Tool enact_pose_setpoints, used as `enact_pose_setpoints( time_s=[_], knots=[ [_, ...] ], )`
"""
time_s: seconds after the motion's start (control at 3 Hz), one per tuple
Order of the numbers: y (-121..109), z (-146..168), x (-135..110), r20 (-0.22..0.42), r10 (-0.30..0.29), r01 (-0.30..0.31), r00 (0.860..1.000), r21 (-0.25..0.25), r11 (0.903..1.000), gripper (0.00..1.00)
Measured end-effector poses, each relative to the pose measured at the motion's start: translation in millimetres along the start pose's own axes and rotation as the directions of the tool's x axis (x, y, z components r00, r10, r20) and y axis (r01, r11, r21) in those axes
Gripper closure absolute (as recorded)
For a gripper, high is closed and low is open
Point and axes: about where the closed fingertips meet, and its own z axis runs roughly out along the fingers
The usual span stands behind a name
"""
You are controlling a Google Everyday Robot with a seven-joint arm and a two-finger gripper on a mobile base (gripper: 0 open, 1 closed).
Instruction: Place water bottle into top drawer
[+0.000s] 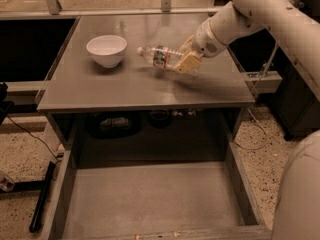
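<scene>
Camera view looks down from the front onto a grey surface [140, 89] with the top drawer [150, 199] pulled out wide below it, its flat grey bottom bare and its low side walls running toward the lower edge of the view. The white arm [235, 19] reaches in from the upper right and slopes down to the left, ending in the pincer [186, 61] over the right half of the surface. The tan fingers [189, 63] are clenched around the base end of the water bottle [161, 57], which lies nearly level, tilted slightly, with its pale cap pointing left and its red, green and white label band showing just left of the fingers. A shadow falls on the surface under and to the right of the bottle; whether the bottle touches the surface cannot be told. The bottle is over the surface, well apart from the drawer below. A white bowl [106, 49] stands upright on the left half of the surface, near the bottle's cap but not touching it. Under the surface, behind the drawer, two dark objects [114, 125] sit in shadow, too dim to name. Speckled floor [260, 149] shows on the right, and a black bar [42, 196] lies on the floor at the left beside the drawer wall.
</scene>
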Motion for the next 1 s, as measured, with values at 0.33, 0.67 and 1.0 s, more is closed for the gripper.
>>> enact_pose_setpoints(
  time_s=[0.33, 0.67, 1.0],
  knots=[
    [11, -25, 4, 0.010, -0.023, 0.023, 1.000, 0.027, 0.9994, 1.00],
    [36, -63, 14, 0.004, -0.058, 0.058, 0.998, 0.065, 0.9962, 1.00],
    [72, -102, 28, 0.003, -0.080, 0.079, 0.997, 0.107, 0.9911, 1.00]
  ],
)
